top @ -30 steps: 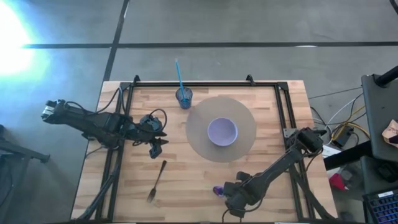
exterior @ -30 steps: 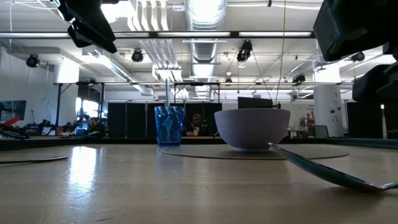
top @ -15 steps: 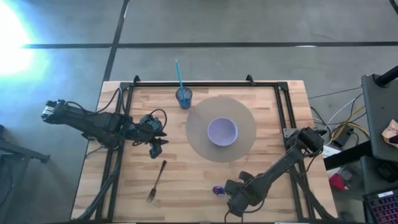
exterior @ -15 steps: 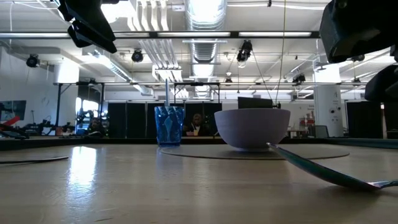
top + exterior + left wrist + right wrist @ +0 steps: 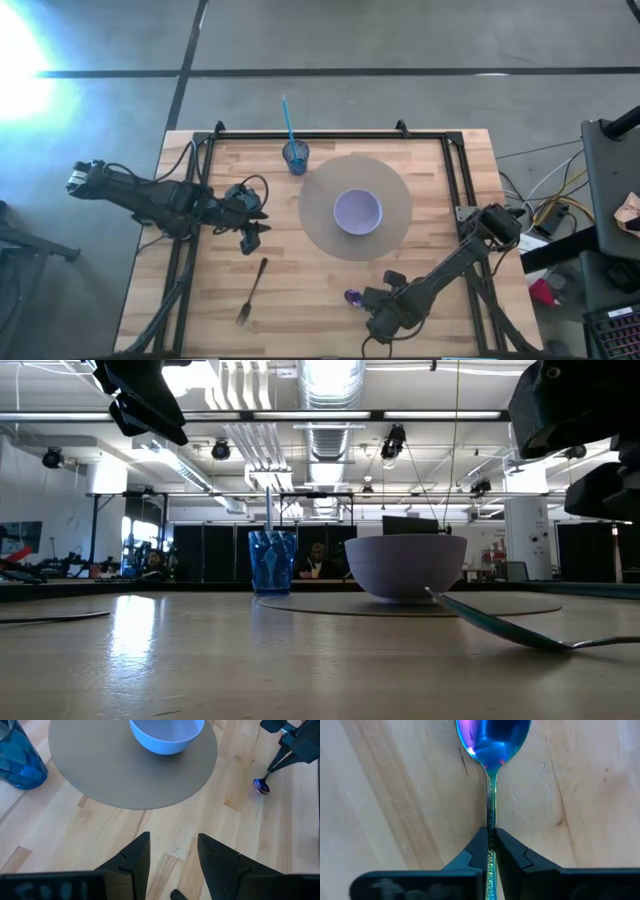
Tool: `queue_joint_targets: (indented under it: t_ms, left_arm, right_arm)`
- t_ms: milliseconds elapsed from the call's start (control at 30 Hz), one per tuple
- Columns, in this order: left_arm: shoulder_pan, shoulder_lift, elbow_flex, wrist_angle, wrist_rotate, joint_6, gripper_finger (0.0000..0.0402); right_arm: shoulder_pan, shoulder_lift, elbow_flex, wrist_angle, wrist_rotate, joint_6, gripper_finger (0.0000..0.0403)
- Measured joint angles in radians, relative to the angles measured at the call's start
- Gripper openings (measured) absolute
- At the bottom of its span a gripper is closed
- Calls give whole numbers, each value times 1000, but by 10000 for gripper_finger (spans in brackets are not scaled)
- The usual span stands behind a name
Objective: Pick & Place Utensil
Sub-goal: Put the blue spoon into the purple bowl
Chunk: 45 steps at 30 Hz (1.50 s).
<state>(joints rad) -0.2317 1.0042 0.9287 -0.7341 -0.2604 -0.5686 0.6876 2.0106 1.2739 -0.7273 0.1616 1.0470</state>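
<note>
An iridescent blue-purple spoon (image 5: 352,297) is near the table's near edge, held by my shut right gripper (image 5: 491,837), which stands just right of it (image 5: 368,304). A dark fork (image 5: 252,290) lies flat on the wood to its left. My left gripper (image 5: 172,857) is open and hovers above the table (image 5: 250,238), on the far side of the fork. A lavender bowl (image 5: 357,212) sits on a round grey mat (image 5: 318,235). Left of the mat stands a blue cup (image 5: 295,156) with a straw in it. My right gripper pinches the spoon's thin handle (image 5: 491,820) between its two fingers, a short way behind the bowl. The fingers point almost straight down, one on each side of the handle. The spoon is tilted, its bowl's tip higher than its neck; I cannot tell whether it touches the table.
A black frame rail (image 5: 330,134) runs along the table's far edge and down both sides. Bare wood (image 5: 300,300) lies between the fork and the spoon. In the low view the spoon (image 5: 500,628) is close in front of the bowl (image 5: 405,565).
My right gripper has crept a little toward the far edge with the spoon in its hold. In the low view the spoon's low end has shifted left and slightly up. The left arm has kept still.
</note>
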Motion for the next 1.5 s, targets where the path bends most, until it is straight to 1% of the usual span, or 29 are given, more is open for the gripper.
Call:
queue_joint_targets:
  t_ms: [633,900,1233,1500]
  left_arm:
    - [0,0,0,-1,10,0,156]
    - [0,0,0,-1,11,0,156]
    - [0,0,0,-2,16,0,156]
    - [0,0,0,0,41,-15,156]
  right_arm:
    - [-1,-25,7,-3,-1,-156,11]
    - [-3,-39,5,-9,13,-172,11]
    - [-2,-42,7,1,-3,-191,11]
    - [-1,-93,9,6,-5,-224,11]
